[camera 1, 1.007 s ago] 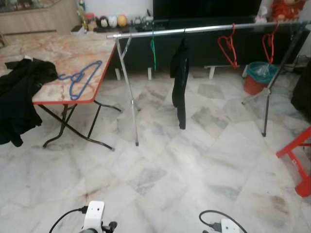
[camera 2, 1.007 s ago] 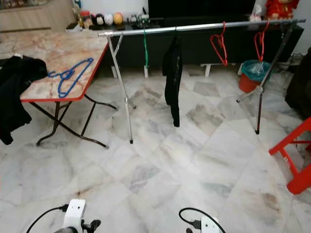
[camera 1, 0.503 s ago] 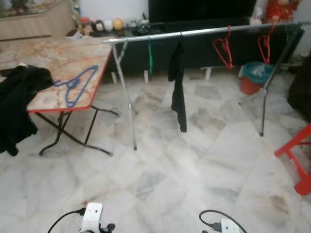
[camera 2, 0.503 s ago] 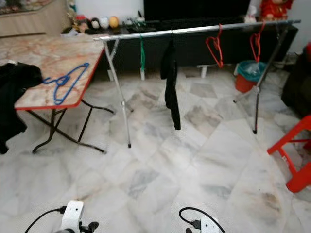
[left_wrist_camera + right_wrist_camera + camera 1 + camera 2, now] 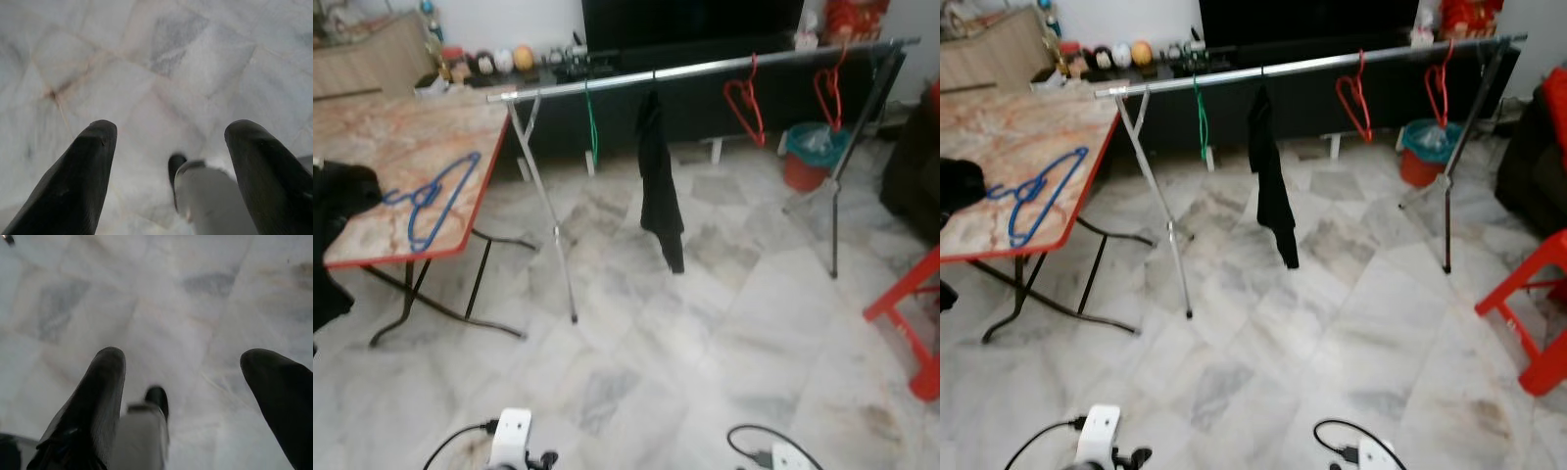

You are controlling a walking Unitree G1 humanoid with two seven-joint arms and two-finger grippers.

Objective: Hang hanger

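While the robot stands on the marble floor (image 5: 705, 333), the left eye view shows the blue hanger (image 5: 433, 197) lying flat on the folding table (image 5: 372, 147), near its red front edge, with black clothing (image 5: 337, 191) just beside it at the table's left end. A silver rail (image 5: 705, 69) spans the room behind. On it hang a green hanger (image 5: 591, 127), a black garment (image 5: 658, 186) and two red hangers (image 5: 742, 98). A red bin (image 5: 808, 157) stands near the rail's right leg, and a red stool (image 5: 911, 323) stands at the right edge.

The right eye view repeats this layout: the blue hanger rests on the table, well apart from the rail.

In the left wrist view, the left gripper (image 5: 168, 147) hangs over bare floor, its two black fingers (image 5: 80, 176) spread wide and holding nothing.

In the right wrist view, the right gripper (image 5: 188, 377) likewise points at the floor, fingers (image 5: 98, 401) parted and empty.
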